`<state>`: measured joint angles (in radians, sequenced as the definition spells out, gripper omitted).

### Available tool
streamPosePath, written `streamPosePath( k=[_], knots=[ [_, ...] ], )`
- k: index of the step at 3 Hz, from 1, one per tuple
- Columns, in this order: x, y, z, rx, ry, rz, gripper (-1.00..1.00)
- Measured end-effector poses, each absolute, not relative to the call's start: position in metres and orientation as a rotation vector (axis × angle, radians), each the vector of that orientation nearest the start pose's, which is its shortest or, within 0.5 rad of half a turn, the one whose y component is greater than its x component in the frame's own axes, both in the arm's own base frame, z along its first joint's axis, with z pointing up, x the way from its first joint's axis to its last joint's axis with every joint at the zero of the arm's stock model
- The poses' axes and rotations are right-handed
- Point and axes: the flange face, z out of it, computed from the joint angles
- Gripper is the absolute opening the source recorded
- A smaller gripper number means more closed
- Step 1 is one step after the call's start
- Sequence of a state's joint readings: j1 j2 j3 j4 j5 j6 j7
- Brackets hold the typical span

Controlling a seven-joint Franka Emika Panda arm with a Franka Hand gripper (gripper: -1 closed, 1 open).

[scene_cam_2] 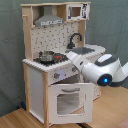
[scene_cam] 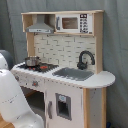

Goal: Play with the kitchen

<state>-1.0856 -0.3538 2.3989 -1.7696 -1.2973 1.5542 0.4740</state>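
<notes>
— Looking at the kitchen (scene_cam_2: 55, 65), where does it sit for you?

— It stands on the wooden floor against the grey curtain in both exterior views. The pot (scene_cam: 32, 61) is on the stove at the counter's left end in the first exterior view, the sink (scene_cam: 74, 74) is mid-counter, and the faucet (scene_cam: 85, 59) is at the counter's back edge.

— And the arm (scene_cam_2: 97, 70)?

— I see it reaching in over the counter's front edge, near the knobs (scene_cam_2: 59, 75), in the second exterior view. The oven door (scene_cam_2: 69, 102) hangs open below it.

— What are the fingers doing?

— I cannot tell; the arm's own body hides the gripper from both cameras, so I cannot say whether it holds anything.

— So how do I do this step well?

— I judge it is working at the knobs or the stove. I would move slowly, keep the wrist above the counter edge, and stay off the open door, since a light toy could tip or slide.
</notes>
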Motion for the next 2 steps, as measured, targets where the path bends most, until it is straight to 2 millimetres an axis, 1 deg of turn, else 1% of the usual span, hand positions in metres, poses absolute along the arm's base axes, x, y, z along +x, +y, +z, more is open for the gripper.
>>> streamPosePath(
  k=[1, 2],
  knots=[
    [0.212, 0.562, 0.500, 1.389, 0.934, 0.883, 1.00],
    [0.217, 0.548, 0.518, 1.413, 0.949, 0.795, 1.00]
  ],
)
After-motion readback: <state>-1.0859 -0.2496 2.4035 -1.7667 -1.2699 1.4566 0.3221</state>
